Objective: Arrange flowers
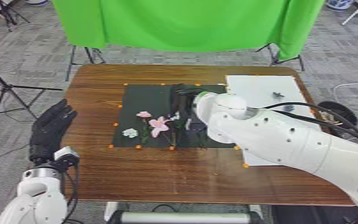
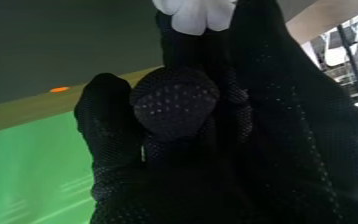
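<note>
- Locate the white flower (image 2: pixel 191 17) at the fingertips of the right hand (image 2: pixel 175 100), above the dark mat (image 1: pixel 213 141) on the counter (image 1: pixel 184 175).
- Right-hand state: the fingers are drawn together and nearly straight, with the thumb folded against them; the white flower appears pinched at their tips (the contact itself is hidden by the glove).
- Handling, by judgement: the flower is light; the petals are probably soft and easily creased, the stem thin and somewhat springy. Slippage against the fabric glove is possible.
- Grip point: take hold of the stem just beneath the bloom. Apply light pressure and keep the petals clear of the fingers.
- Adjacent parts: the large pink flower (image 1: pixel 159 125), the small pink flower (image 1: pixel 143 114) and the second white flower (image 1: pixel 130 133) lie on the dark mat. Avoid dragging the glove across them.
- Left-hand state: the left hand (image 1: pixel 53 127) is at the counter's left side, fingers extended and holding nothing.
- View comparison: the right wrist view resolves separate petals and the thumb's position. The head view supplies the layout, including the white board (image 1: pixel 255 87) beside the mat (useful for judging spacing) and the green cloth (image 1: pixel 189 25) beyond the counter.
</note>
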